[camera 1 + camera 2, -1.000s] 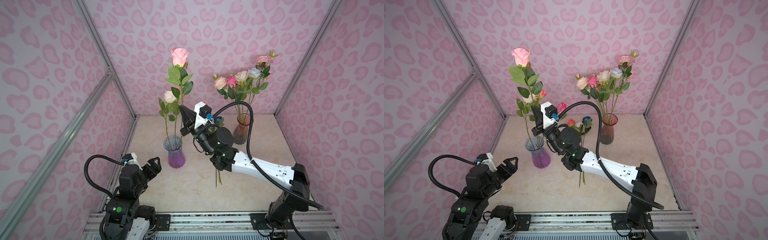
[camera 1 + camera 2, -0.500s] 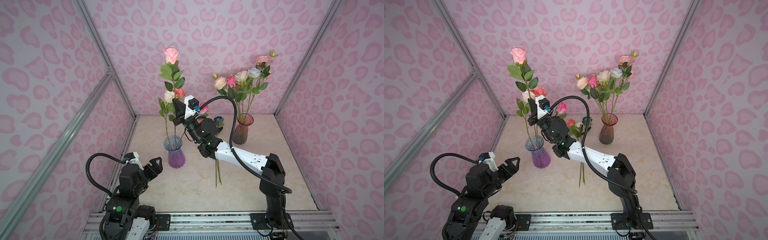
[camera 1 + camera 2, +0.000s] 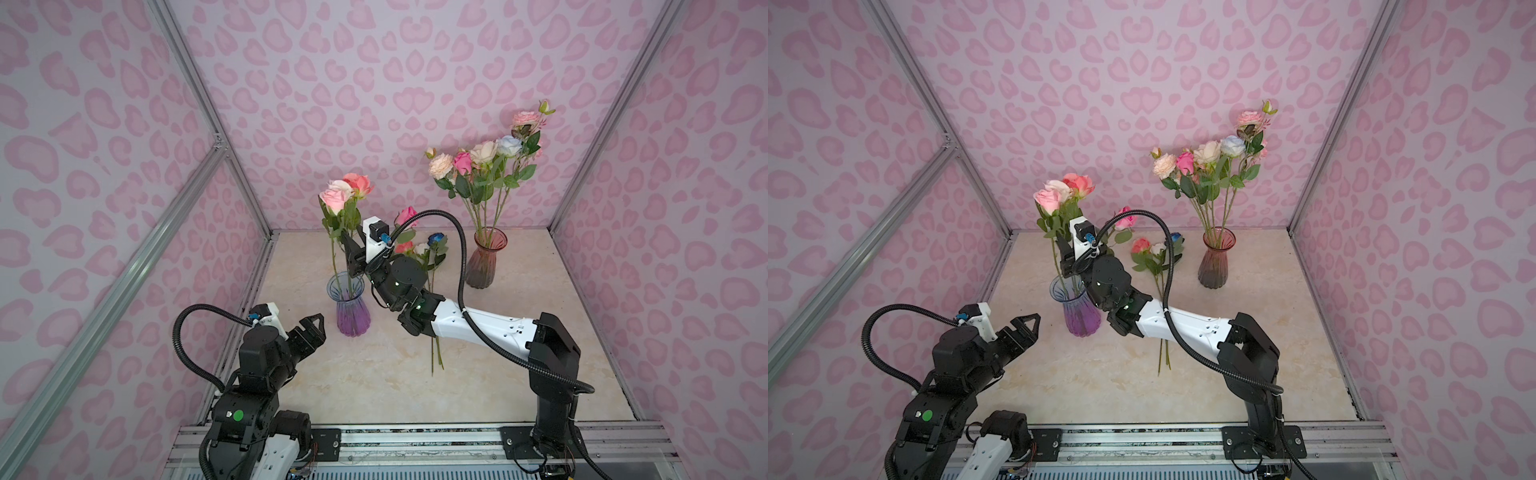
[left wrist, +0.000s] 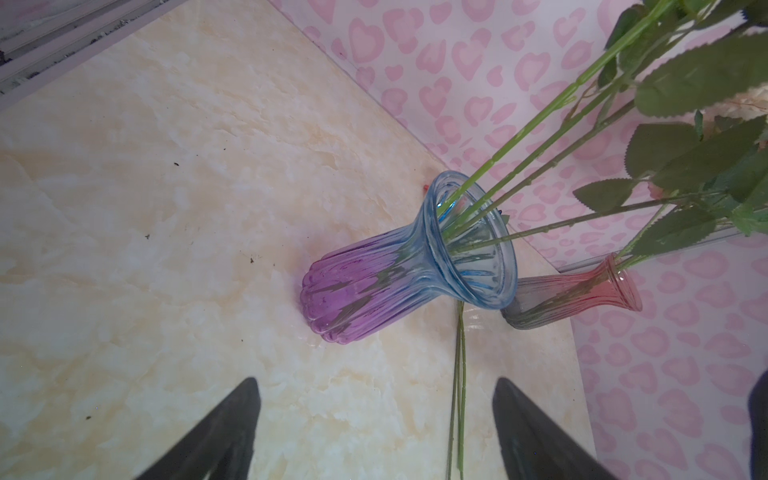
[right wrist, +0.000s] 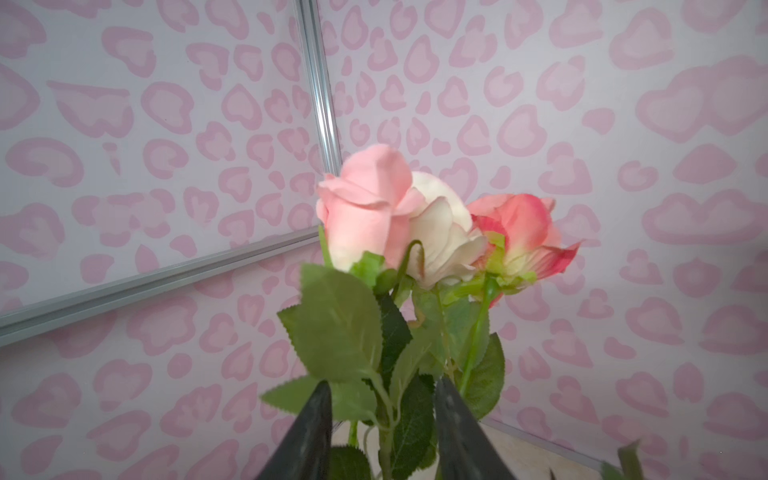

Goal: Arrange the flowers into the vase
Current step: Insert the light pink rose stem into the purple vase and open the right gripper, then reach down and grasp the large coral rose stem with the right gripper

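The left gripper (image 3: 312, 330), jaws spread and empty, is near the left of the blue-purple vase (image 3: 353, 316); four roses (image 3: 338, 195), light pink, cream, coral and hot pink, stand in it. The right gripper (image 5: 382, 388) is above its rim, jaws parted loosely around their stems (image 4: 511, 174); loose flowers (image 3: 436, 240) lie right of it.

Loose flowers (image 3: 436, 240) partly hidden behind right arm (image 3: 478, 328), right gripper (image 5: 383, 382) perhaps touching rose stems (image 5: 385, 440), masked by leaves (image 5: 336, 324)
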Action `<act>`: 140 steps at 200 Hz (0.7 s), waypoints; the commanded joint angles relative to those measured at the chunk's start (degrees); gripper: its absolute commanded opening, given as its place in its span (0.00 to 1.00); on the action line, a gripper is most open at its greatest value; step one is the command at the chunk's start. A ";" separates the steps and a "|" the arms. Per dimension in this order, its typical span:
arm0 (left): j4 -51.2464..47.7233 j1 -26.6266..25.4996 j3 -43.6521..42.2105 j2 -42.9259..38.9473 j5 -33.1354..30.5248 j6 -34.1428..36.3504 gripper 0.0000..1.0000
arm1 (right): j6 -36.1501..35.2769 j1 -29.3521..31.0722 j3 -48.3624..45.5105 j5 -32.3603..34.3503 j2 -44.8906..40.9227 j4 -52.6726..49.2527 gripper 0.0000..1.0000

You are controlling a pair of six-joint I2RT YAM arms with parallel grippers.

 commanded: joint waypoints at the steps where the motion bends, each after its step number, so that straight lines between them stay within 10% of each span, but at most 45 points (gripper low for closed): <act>1: 1.25 0.06 0.70 0.12 0.10 -0.89 0.89 | 0.71 0.68 -1.29 2.49 -2.02 -2.41 0.42; 92: 11.99 -0.05 -4.74 -0.36 10.96 -0.73 0.85 | 0.28 4.80 -24.59 8.21 -28.92 -14.14 0.43; 140: 13.26 -0.30 -9.49 -4.00 15.36 -2.24 0.82 | 22.09 -10.91 -35.62 7.08 -36.99 -37.07 0.36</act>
